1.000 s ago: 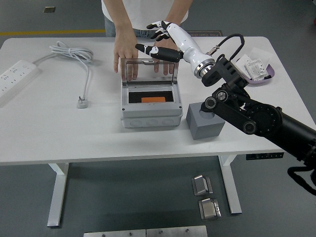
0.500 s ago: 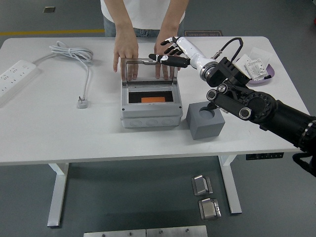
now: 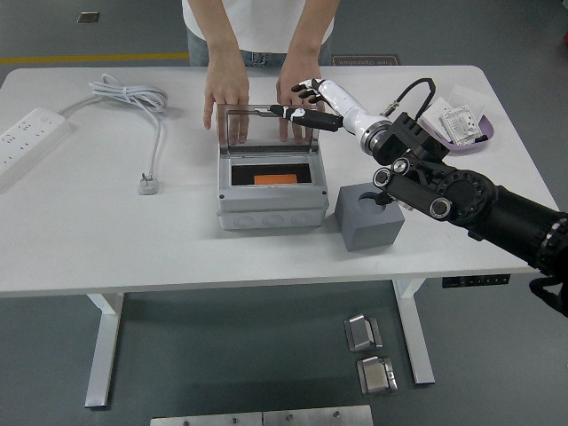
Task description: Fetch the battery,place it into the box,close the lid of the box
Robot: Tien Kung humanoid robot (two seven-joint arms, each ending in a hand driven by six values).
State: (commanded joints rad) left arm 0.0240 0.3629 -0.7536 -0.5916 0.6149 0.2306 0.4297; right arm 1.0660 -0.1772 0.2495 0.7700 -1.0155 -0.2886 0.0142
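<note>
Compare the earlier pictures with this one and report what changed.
The right hand has come down and drawn back toward the top edge of the upright lid, fingers spread, holding nothing. The box, the orange battery inside, the grey block and the person's hands stayed put.

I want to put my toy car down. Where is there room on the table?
Bare table lies along the near edge, left of the grey box. It is crowded behind the box, by the person's hands and right hand.
</note>
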